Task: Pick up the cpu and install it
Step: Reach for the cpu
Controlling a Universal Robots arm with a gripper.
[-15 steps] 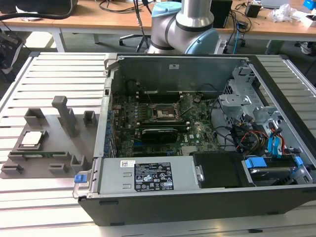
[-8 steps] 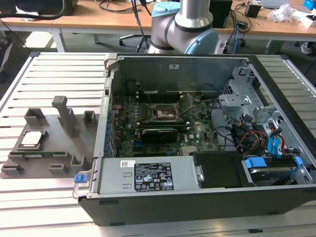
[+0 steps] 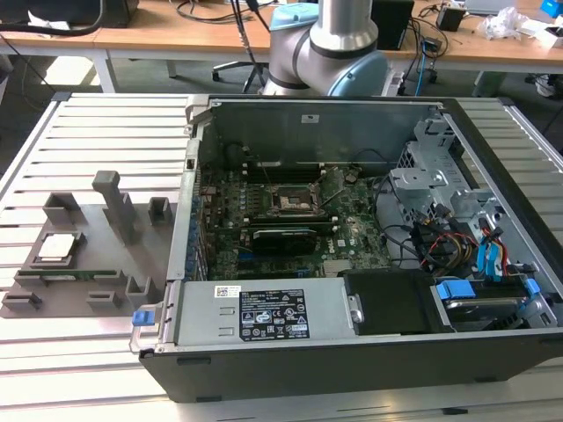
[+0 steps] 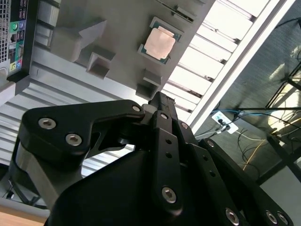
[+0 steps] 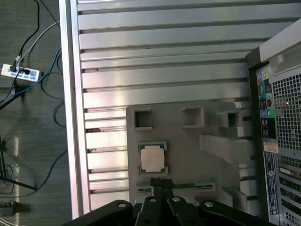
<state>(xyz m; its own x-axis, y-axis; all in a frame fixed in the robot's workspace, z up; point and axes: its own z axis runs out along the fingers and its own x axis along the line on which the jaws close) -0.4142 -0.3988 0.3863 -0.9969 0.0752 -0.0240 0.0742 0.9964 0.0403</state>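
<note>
One gap matters most: the cpu [image 5: 153, 158] lies flat just beyond my gripper [image 5: 159, 181] in the first wrist view. It is clear of the tips, which look pressed together and pinch nothing. Being square, it offers no long axis. Its edges run in line with the grey holder plate [image 5: 188, 141] it rests on, and low raised lips sit close against two opposite sides, so I judge the other two sides freer for a grasp. A green memory stick [image 5: 188, 186] lies on the same plate, near my tips. The cpu and plate sit low on the exterior view's left, on the slatted table [image 3: 88, 123]. That is well apart from the dark socket [image 3: 290, 200] inside the open computer case [image 3: 308, 132] at centre frame. Room around the plate looks ample, but cables and brackets crowd the case toward the exterior view's right.
</note>
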